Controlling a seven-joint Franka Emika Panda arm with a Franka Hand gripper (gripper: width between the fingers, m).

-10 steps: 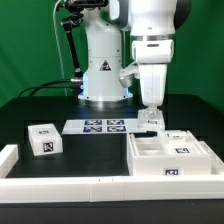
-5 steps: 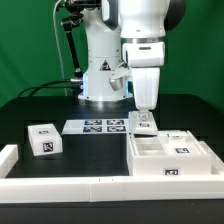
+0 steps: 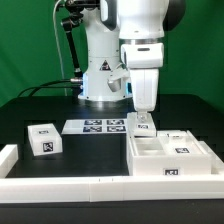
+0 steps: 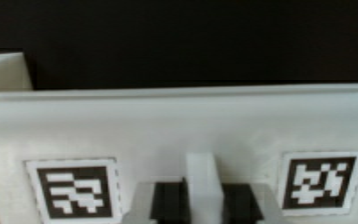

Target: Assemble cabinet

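Right of centre, the gripper (image 3: 143,116) narrowly pinches a door piece (image 3: 146,125); a tilted descent could jam it on the cabinet (image 3: 146,166) wall.

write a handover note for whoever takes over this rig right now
Gripper: down on a small tagged block just behind the cabinet shell. It is shut on it.
Second block: loose on the table at the exterior view's left, beside the marker board.
Done: neither of these two blocks is in the shell yet.
Left: keep the grip on the near block, fit it into the shell, then fetch the second block.
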